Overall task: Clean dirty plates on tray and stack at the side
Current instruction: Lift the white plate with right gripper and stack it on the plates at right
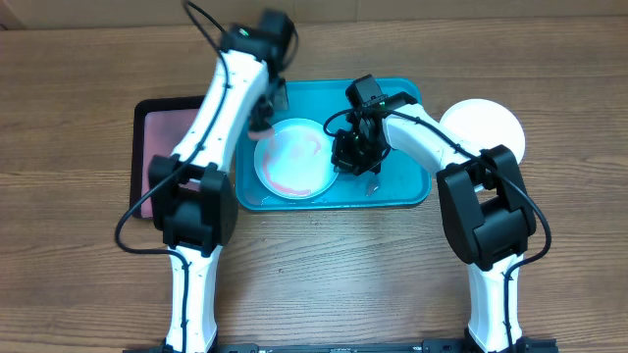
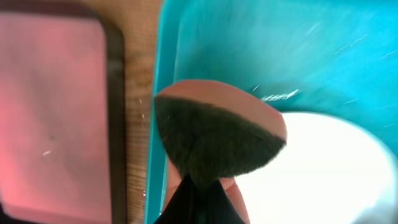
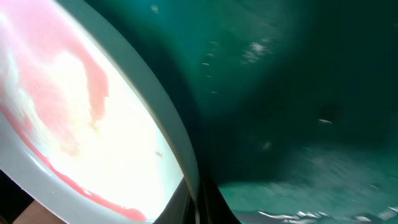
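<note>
A light blue plate with red-orange smears lies in the left half of the teal tray. My right gripper is shut on its right rim; the right wrist view shows the rim between my jaws over the tray floor. My left gripper is shut on a sponge, dark green with a pink side, held at the plate's far-left edge. A white plate lies on the table right of the tray. The yellow-green plate is out of view.
A smaller black-rimmed tray with a pinkish inside lies left of the teal tray, partly under my left arm; it also shows in the left wrist view. A strip of wooden table separates the two trays.
</note>
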